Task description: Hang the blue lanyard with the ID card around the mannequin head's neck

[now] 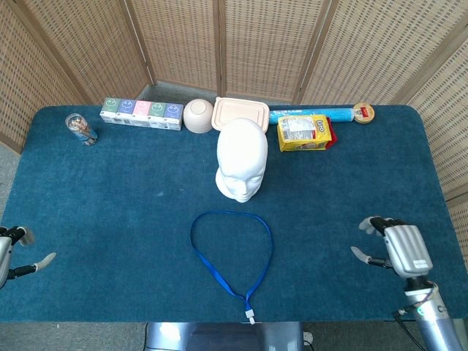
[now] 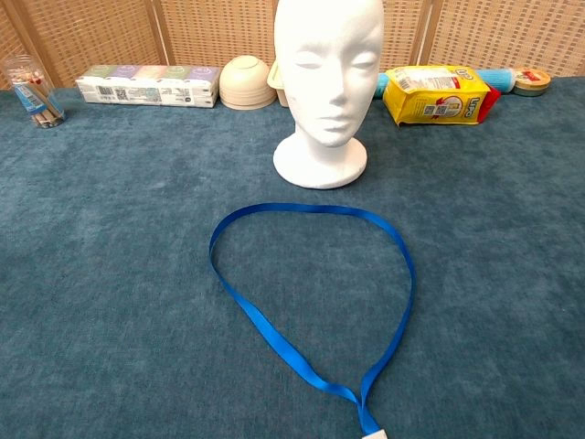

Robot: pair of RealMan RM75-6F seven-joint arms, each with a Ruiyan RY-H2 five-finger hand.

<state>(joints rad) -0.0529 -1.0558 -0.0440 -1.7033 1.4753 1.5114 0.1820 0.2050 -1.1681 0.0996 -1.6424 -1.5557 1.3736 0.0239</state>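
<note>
The white mannequin head (image 1: pixel 242 159) (image 2: pixel 328 82) stands upright mid-table, its face turned toward the robot. In front of it the blue lanyard (image 1: pixel 231 250) (image 2: pixel 311 293) lies flat in a loop, its white clip end (image 1: pixel 250 317) at the table's front edge. No ID card shows in either view. My right hand (image 1: pixel 395 247) hovers at the front right with its fingers apart, holding nothing. My left hand (image 1: pixel 13 252) shows only partly at the front left edge, fingers spread and empty. Neither hand appears in the chest view.
Along the back edge stand a glass of sticks (image 1: pixel 80 129), a row of small boxes (image 1: pixel 141 113), a cream bowl (image 1: pixel 197 115), a lidded container (image 1: pixel 240 112), a yellow snack bag (image 1: pixel 305 132), a blue roll (image 1: pixel 311 114) and a tape roll (image 1: pixel 363 112). Wicker screens enclose the table.
</note>
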